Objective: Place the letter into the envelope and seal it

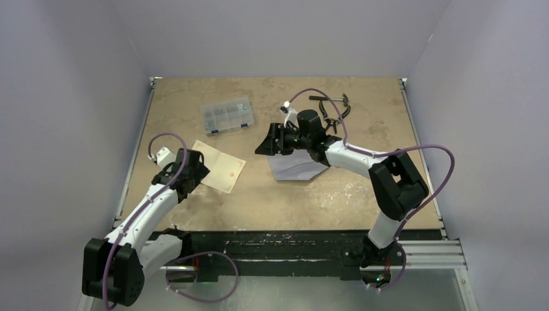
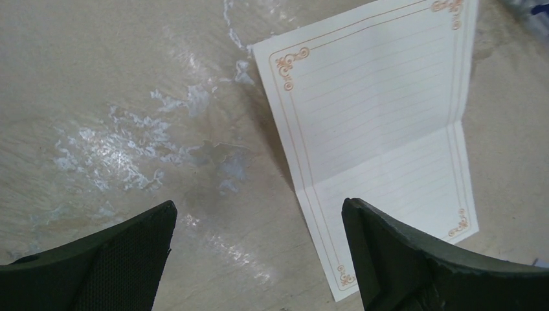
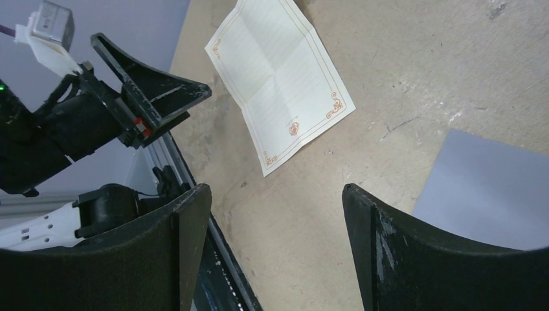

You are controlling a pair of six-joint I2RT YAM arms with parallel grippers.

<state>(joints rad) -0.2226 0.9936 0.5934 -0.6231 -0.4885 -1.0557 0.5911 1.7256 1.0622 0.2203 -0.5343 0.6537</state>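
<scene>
Quick rundown of the setup. The letter point(image 1: 220, 167) is lying flat and unfolded on the tabletop point(image 1: 291, 201), left of centre, lined side up. You can see the fold crease across the middle and the reddish curly border. It's nowhere near inside the envelope point(image 1: 299, 168); the 2 are well apart with bare tabletop between them.

The left tool point(image 2: 259, 210) is spread wide with nothing in it. It sits right at the letter's left edge. In the left wrist view 1 of its fingers point(image 2: 414, 265) overlaps the near corner of the sheet, while the other is over bare tabletop. I can't tell whether that finger actually touches the paper or just hangs above it.

The right tool point(image 3: 277, 194) is also fairly wide and holding nothing. It's tilted low over the middle of the tabletop, pointing toward the letter's side. The envelope, grey-lavender and flat, lies beneath it and a little toward the front, partly hidden under the right arm in the top view. From the right wrist camera only 1 corner of the envelope shows, off to the right of the fingers, not between them. I can't make out how the flap sits from any angle.

Other stuff: a clear plastic compartment box point(image 1: 226, 116) sits toward the back, left of centre. A black-handled thing point(image 1: 333, 107) lies at the back right, too small for me to identify.
</scene>
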